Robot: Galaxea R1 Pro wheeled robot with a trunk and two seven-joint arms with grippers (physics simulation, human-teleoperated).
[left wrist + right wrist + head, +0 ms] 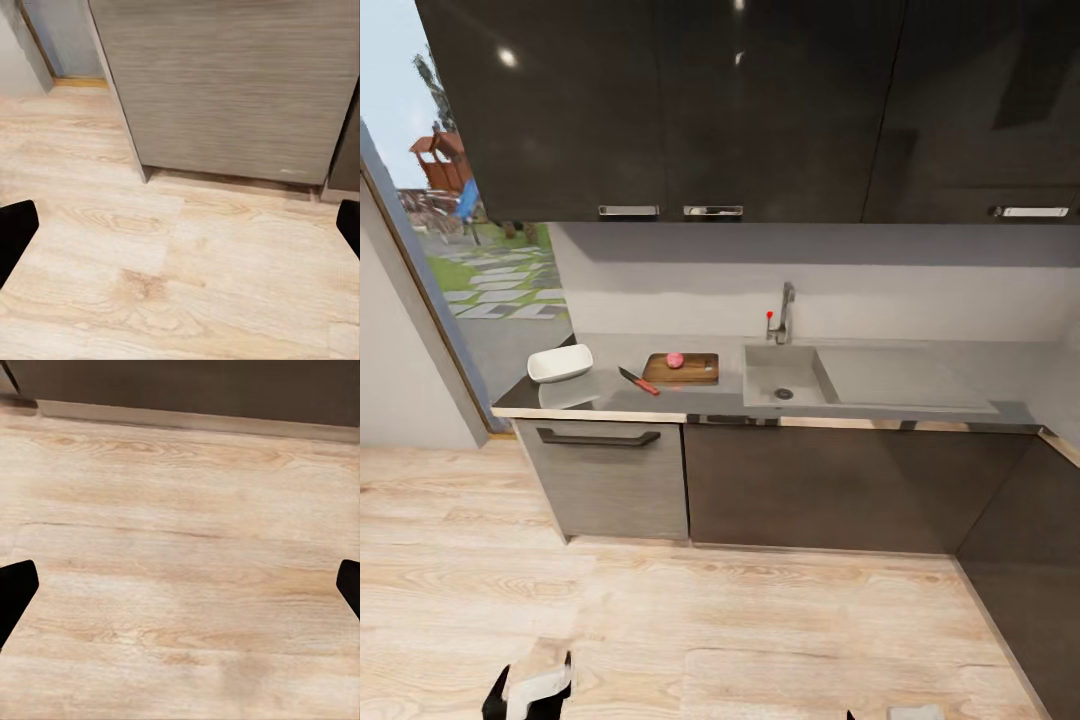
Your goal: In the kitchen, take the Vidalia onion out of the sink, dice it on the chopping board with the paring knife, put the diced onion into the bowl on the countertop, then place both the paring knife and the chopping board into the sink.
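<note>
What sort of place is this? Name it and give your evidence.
A home kitchen, most likely: a grey countertop with a steel sink and tap, and a chopping board set out beneath dark wall cabinets.

Onion (675,360) on chopping board (695,370); knife (639,381), bowl (560,363) left; sink (785,375) right.

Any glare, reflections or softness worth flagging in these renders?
Head view: bright ceiling-light spots glint on the glossy dark upper cabinets, and the grey glossy countertop mirrors the white square bowl; the picture is slightly soft. Both wrist views: even light on the pale wooden floor, no glare.
</note>
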